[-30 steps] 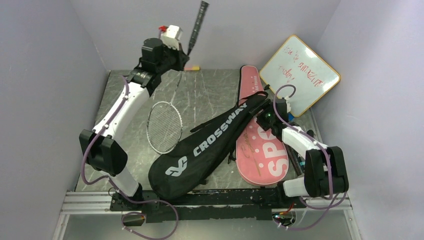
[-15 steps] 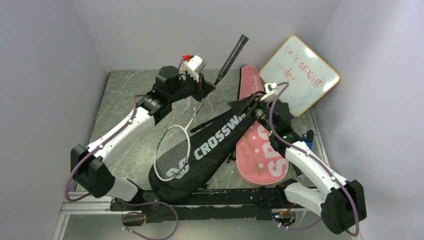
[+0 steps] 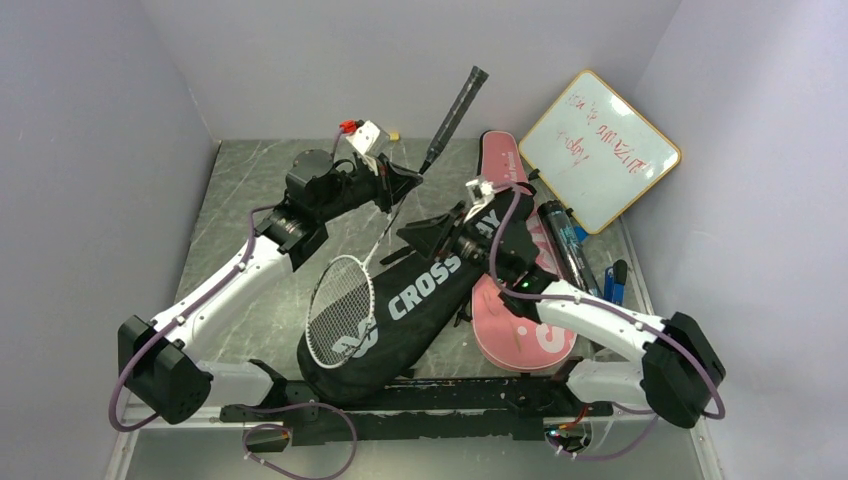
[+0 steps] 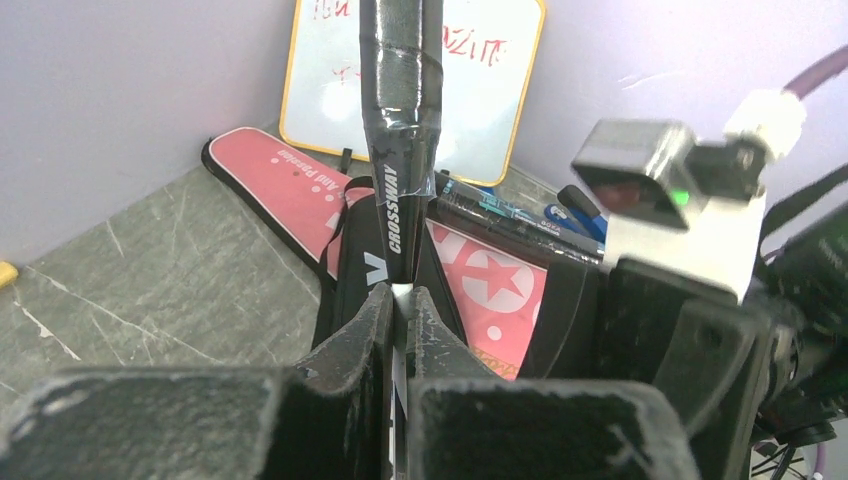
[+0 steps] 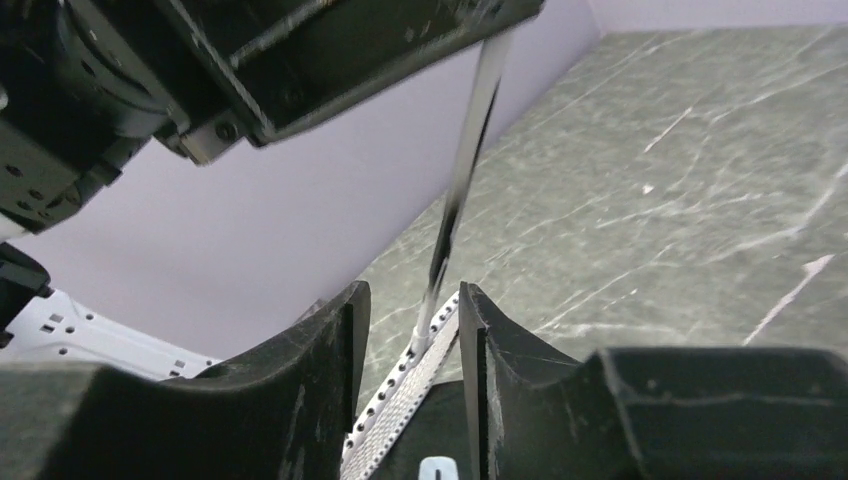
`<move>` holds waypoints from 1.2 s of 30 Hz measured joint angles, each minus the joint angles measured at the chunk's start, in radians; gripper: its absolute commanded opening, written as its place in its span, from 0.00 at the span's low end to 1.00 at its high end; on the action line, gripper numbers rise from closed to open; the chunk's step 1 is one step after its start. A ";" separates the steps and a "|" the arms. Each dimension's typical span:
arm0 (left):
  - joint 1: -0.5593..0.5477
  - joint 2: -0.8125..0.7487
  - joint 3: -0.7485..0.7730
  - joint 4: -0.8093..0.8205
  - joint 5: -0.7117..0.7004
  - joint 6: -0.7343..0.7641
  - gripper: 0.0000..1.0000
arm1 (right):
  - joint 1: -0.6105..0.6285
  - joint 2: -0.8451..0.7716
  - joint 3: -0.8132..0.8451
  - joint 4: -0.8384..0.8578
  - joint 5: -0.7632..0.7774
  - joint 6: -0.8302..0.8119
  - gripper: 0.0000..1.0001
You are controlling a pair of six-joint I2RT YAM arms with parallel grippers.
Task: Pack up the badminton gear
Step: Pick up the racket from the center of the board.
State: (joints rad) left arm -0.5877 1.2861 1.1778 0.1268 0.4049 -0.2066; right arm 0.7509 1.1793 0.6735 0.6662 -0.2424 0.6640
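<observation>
My left gripper [image 3: 398, 183] is shut on the thin shaft of the white-framed racket [image 3: 340, 310]. The racket's head hangs over the lower half of the black "CROSSWAY" cover [image 3: 425, 300], and its dark handle [image 3: 455, 110] points up and back. In the left wrist view the fingertips [image 4: 378, 305] pinch the shaft below the handle [image 4: 400, 80]. My right gripper [image 3: 438, 232] is partly open above the black cover and holds nothing. In the right wrist view its gripper [image 5: 412, 300] frames the racket rim [image 5: 420, 380]. The pink "SPORT" cover [image 3: 520, 335] lies underneath. The dark tube [image 3: 565, 245] lies beside it. No pink racket or shuttlecocks show.
The wood-framed whiteboard [image 3: 598, 148] leans in the back right corner. A blue marker [image 3: 612, 280] lies by the right wall. A small yellow-tipped marker [image 3: 393, 134] lies at the back wall. Grey walls close in the left, back and right sides.
My left arm swung the racket right and down, so its head now hangs over the black cover. My right gripper moved left and up, which brought the dark tube into view.
</observation>
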 measured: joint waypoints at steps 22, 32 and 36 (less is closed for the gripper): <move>-0.001 -0.008 0.000 -0.003 0.035 -0.038 0.38 | 0.176 0.143 0.079 0.022 0.385 0.108 0.00; -0.010 -0.032 0.055 -0.096 0.063 -0.037 0.72 | 0.175 -0.103 0.044 -0.224 0.660 0.076 0.00; -0.011 -0.077 0.055 -0.121 0.051 0.003 0.68 | 0.147 -0.217 0.106 -0.417 0.782 0.003 0.00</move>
State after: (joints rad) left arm -0.5991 1.2087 1.2327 0.0055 0.4564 -0.2039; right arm 0.8982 0.9619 0.7792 0.2489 0.5392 0.6666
